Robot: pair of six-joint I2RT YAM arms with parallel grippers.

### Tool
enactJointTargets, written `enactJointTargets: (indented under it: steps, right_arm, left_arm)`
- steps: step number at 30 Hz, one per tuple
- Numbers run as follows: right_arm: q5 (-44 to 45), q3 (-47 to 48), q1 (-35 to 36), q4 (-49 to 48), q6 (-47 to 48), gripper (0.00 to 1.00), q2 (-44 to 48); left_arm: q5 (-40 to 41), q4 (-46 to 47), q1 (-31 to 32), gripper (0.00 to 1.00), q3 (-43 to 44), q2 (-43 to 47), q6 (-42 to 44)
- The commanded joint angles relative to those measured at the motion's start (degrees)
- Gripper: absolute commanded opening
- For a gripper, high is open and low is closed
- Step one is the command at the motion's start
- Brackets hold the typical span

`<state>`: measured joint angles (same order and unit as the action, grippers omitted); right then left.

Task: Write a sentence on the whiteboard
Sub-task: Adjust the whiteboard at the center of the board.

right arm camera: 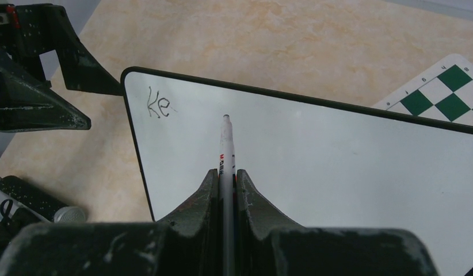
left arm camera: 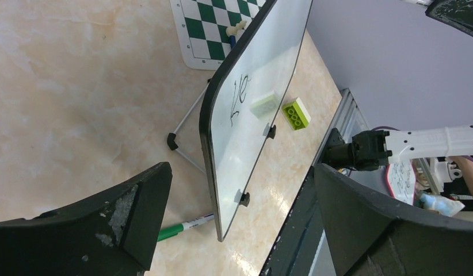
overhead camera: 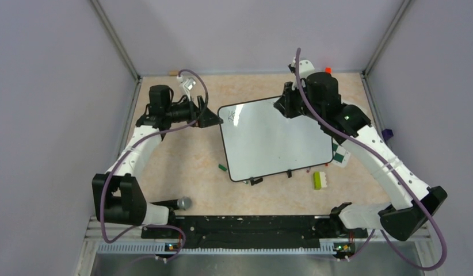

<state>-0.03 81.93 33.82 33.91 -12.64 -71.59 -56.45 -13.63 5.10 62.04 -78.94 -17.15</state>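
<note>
The whiteboard (overhead camera: 274, 141) stands propped and tilted in the middle of the table; it also shows in the left wrist view (left arm camera: 245, 115) and the right wrist view (right arm camera: 338, 167). Of the sentence, only "Ke" (right arm camera: 158, 103) is written, near the board's top left corner (overhead camera: 230, 118) (left arm camera: 239, 98). My right gripper (right arm camera: 225, 172) (overhead camera: 283, 105) is shut on a white marker (right arm camera: 225, 144), whose tip is clear of the board face, just right of "Ke". My left gripper (left arm camera: 240, 172) (overhead camera: 210, 118) is open and empty, its fingers (right arm camera: 50, 86) beside the board's top left corner.
A green-capped marker (overhead camera: 222, 168) (left arm camera: 176, 229) lies by the board's lower left corner. A lime brick (overhead camera: 319, 180) (left arm camera: 296, 112) lies in front of the board. A green-and-white chess mat (right arm camera: 441, 92) (left arm camera: 208, 29) lies behind it. A grey-tipped cylinder (overhead camera: 179, 203) lies near the left base.
</note>
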Motion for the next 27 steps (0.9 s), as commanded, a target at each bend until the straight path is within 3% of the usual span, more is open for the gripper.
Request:
enactJointTargets:
  steps: [1,5,10,19,24,27]
  right_arm:
    - [-2.1,3.6,-0.5,-2.8,-0.2,0.0,-2.0]
    - [-0.4,3.6,1.3,-3.5,-0.9,0.0,-3.5]
    - [12.7,11.1,10.1,2.6,3.2,0.0,-9.7]
    - [12.3,13.9,14.5,2.8,3.7,0.0,-13.6]
    - [11.9,12.6,14.5,1.7,4.4,0.0,-12.7]
    - [11.0,12.2,14.5,0.9,4.6,0.0,-11.7]
  left_arm:
    - [-2.1,3.6,-0.3,0.99,0.6,0.1,-1.8]
    - [-1.2,12.3,-0.4,0.99,-4.8,2.5,-5.9]
    - [-2.2,27.2,-1.0,0.99,-11.1,2.8,-12.0]
    - [-12.2,60.6,-2.2,0.99,-14.9,-7.0,-32.1]
    - [-14.8,65.3,-2.1,0.97,-13.1,-10.9,-34.1]
    - [-13.5,66.3,-2.0,0.88,-13.6,-11.8,-33.0]
